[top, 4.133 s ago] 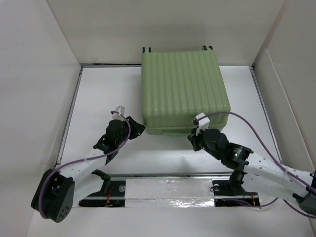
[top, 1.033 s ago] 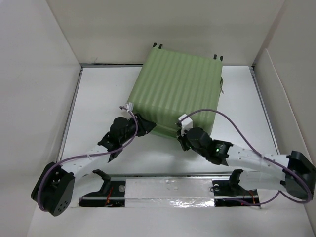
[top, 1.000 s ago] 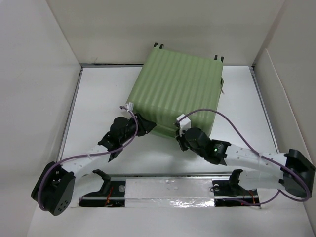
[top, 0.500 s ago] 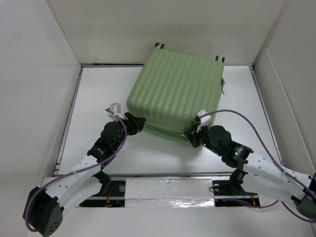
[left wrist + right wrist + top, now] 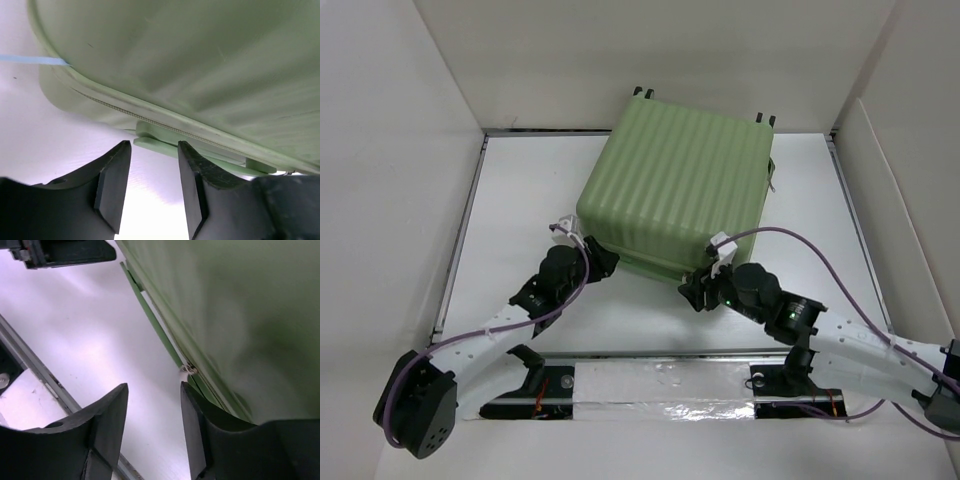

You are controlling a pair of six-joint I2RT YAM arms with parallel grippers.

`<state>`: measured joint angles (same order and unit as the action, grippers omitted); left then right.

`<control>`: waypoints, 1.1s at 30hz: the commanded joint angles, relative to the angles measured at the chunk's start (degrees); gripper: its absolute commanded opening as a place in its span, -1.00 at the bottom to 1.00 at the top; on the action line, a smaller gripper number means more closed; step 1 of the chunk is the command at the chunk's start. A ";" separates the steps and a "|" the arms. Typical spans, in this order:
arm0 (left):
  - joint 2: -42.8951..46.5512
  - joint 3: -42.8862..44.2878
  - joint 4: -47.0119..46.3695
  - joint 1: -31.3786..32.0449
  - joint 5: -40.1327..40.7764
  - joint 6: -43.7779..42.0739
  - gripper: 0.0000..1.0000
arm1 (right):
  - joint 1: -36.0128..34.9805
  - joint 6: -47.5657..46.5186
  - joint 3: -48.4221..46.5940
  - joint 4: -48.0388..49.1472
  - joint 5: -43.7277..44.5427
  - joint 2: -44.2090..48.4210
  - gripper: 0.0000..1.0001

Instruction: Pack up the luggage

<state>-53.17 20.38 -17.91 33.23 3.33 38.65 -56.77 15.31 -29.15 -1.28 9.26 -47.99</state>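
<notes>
the light-green suitcase (image 5: 675, 190) lies shut and skewed at the back of the white table (image 5: 520, 200). left gripper (image 5: 602, 262) and right gripper (image 5: 694, 293) (at its near corners) stand half open, holding nothing.

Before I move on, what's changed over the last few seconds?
The luggage has turned clockwise, no longer square to the table. The right fingers, shut at its near edge a second ago, have opened and hold nothing. Unchanged: the left fingers by its near-left corner, the luggage closed.
</notes>
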 commanded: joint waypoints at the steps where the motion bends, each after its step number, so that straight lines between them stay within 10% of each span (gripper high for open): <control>1: -1.06 -1.31 -5.98 -0.19 -2.98 -1.13 -0.20 | -0.36 4.28 1.98 3.38 3.13 0.00 0.07; 11: -8.79 0.27 -11.97 -0.19 -5.98 -2.00 -0.22 | -0.97 9.21 3.64 4.71 15.78 0.60 -0.03; 21: -17.49 0.89 -16.62 -0.19 -5.70 -1.13 -0.24 | 0.96 4.65 -5.03 -20.06 25.69 20.99 0.26; 22: -18.11 1.06 -17.15 -0.19 -6.05 -1.04 -0.24 | 2.44 3.94 -6.70 -20.51 30.94 21.96 0.20; 23: -19.24 1.06 -17.59 -0.19 -6.75 -0.86 -0.31 | 3.85 2.11 -7.50 -20.52 33.09 22.67 -0.36; 25: -19.87 1.06 -18.12 -0.19 -7.11 -0.95 -0.40 | 11.54 -0.18 -10.65 -19.64 35.99 21.19 -1.00; 30: -19.43 0.63 -17.69 0.34 -6.67 -1.30 -0.94 | 37.39 -8.18 -16.64 -13.86 23.56 5.58 -1.00; 33: -18.47 -0.08 -17.68 0.34 -6.32 -1.21 -1.00 | 54.10 -10.92 -16.64 -5.08 5.12 -2.77 -0.68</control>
<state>-71.13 20.49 -37.65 32.93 -2.87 38.41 -12.53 9.41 -44.34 -13.26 28.51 -44.10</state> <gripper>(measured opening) 0.352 0.142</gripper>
